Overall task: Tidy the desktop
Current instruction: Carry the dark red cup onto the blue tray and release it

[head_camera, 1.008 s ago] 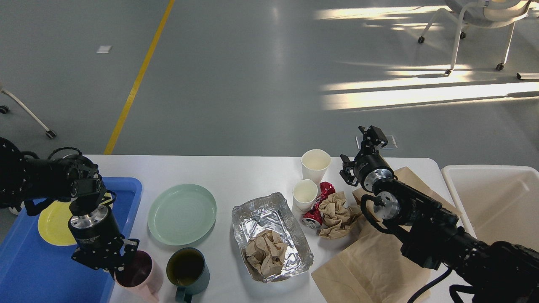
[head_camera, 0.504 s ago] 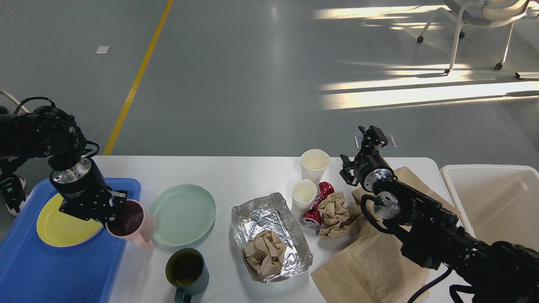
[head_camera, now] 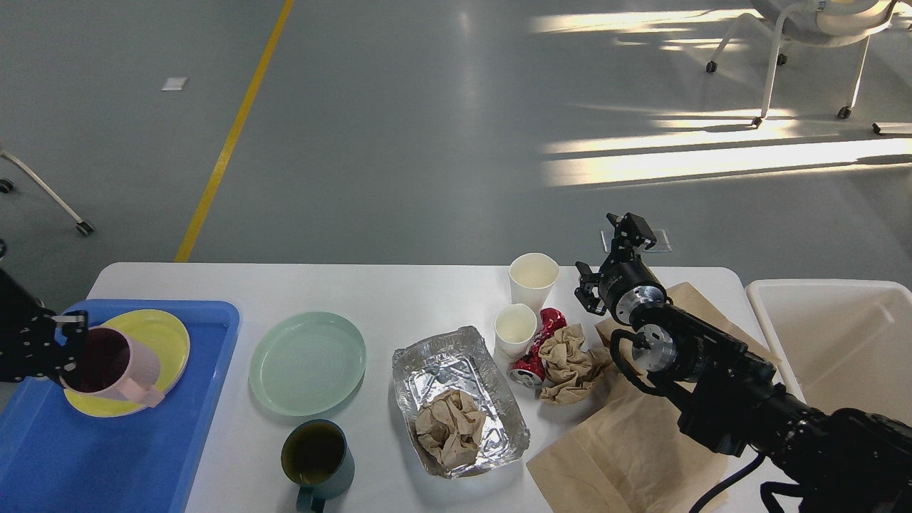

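The white desktop (head_camera: 399,292) holds dishes and rubbish. My left gripper (head_camera: 68,348) at the far left edge is shut on the rim of a pink mug (head_camera: 117,365) and holds it over a yellow plate (head_camera: 167,335) in the blue tray (head_camera: 142,456). A pale green plate (head_camera: 308,362) and a dark green mug (head_camera: 313,456) stand on the desktop right of the tray. My right gripper (head_camera: 583,286) hovers open and empty just right of the taller paper cup (head_camera: 533,278).
A foil tray (head_camera: 427,360) holds crumpled brown paper (head_camera: 449,424). A smaller paper cup (head_camera: 515,328), a crushed red can (head_camera: 531,369) and a paper wad (head_camera: 570,360) lie beside a brown paper bag (head_camera: 627,449). A white bin (head_camera: 841,335) stands at the right.
My left gripper has carried the pink mug from the desktop's front, up and left, to over the yellow plate in the blue tray. The right arm has not moved.
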You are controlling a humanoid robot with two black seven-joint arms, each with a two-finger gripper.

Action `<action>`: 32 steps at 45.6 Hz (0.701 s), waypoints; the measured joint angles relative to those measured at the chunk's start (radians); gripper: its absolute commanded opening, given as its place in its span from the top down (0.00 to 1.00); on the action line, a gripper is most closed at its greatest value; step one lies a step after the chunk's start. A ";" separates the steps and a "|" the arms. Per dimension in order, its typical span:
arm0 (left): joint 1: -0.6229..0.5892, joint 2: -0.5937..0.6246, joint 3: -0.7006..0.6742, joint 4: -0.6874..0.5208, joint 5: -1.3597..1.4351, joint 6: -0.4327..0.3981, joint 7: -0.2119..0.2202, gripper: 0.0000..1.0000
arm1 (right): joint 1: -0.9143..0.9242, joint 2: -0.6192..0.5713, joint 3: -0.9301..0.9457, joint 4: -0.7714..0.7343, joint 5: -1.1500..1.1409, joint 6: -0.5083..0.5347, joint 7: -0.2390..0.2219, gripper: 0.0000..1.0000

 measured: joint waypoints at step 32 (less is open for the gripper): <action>0.317 0.081 -0.045 0.163 -0.001 0.000 -0.005 0.99 | 0.000 0.000 0.000 -0.001 0.000 0.000 0.000 0.00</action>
